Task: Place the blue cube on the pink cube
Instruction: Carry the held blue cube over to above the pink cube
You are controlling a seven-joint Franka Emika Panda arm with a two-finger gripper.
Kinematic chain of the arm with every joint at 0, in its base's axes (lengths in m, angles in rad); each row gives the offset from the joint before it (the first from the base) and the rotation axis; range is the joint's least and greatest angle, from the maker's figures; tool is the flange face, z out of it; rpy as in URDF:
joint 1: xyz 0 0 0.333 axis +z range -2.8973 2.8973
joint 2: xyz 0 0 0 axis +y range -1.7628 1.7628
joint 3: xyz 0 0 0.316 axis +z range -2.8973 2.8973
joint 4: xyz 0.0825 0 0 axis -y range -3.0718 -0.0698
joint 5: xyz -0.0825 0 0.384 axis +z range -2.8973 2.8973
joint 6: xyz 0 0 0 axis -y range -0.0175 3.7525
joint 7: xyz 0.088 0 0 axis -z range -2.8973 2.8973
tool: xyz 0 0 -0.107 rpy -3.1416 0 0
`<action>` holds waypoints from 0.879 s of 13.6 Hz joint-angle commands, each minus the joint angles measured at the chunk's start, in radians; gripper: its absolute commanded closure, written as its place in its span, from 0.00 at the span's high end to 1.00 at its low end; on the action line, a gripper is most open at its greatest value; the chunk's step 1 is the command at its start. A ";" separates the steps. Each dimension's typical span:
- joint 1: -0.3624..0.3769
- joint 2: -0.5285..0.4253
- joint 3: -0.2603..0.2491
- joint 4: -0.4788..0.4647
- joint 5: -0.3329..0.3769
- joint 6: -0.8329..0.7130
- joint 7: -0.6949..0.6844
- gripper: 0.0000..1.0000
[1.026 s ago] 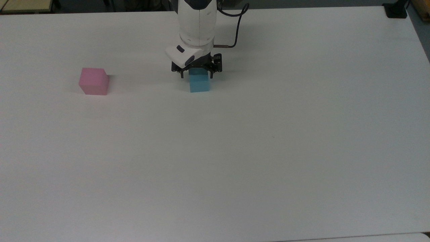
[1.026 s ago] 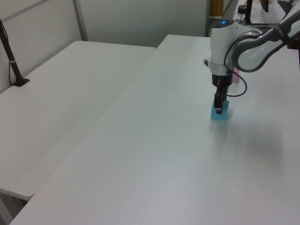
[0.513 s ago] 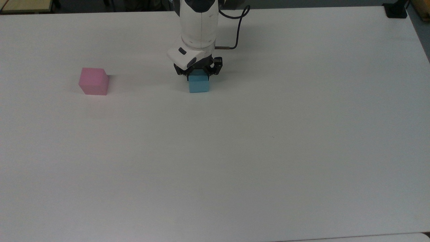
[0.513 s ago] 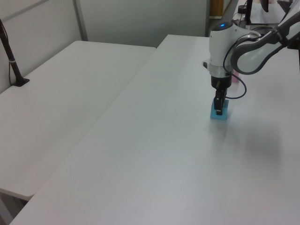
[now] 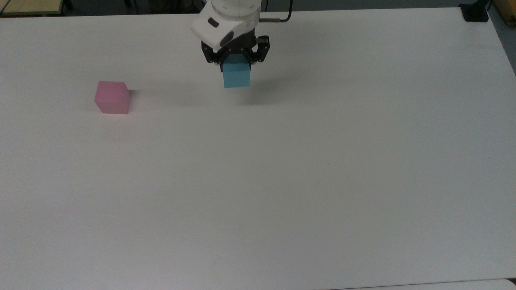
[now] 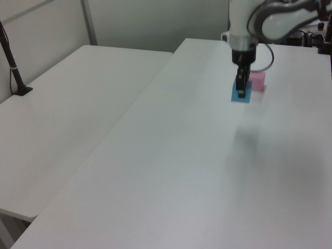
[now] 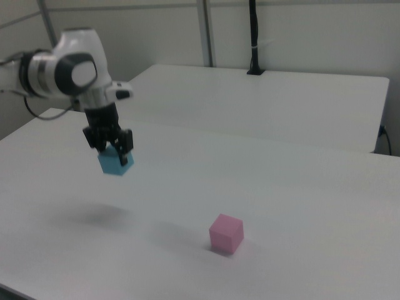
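Cube's up in the air and I've got it: my gripper (image 5: 236,66) is clamped on the blue cube (image 5: 236,76), fingers reaching past its middle on either side so only its lowest part hangs free below, which should let me see the bottom edge when I set it down. In the right view the blue cube (image 7: 116,162) hangs clear of the white table (image 7: 300,206), with its shadow lying on the surface beneath, so there is real clearance here. I'd say that height is there so the load can pass over the target rather than knock into it. The pink cube (image 5: 112,97) sits alone on the table, well apart from me, off toward the top view's left; in the right view the pink cube (image 7: 225,233) is nearer the camera and to the right view's right of my load. Nothing stands between the two. My judgement: the pickup is done, the carry across comes next, and the stack will want the blue cube squared up over pink before I let go.
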 commanded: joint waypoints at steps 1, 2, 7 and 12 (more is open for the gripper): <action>-0.004 0.004 -0.012 0.211 -0.008 -0.193 -0.020 0.13; -0.005 0.004 -0.015 0.247 -0.004 -0.225 -0.020 0.14; -0.056 0.008 -0.039 0.255 -0.003 -0.236 -0.092 0.14; -0.094 0.008 -0.215 0.258 -0.001 -0.230 -0.258 0.14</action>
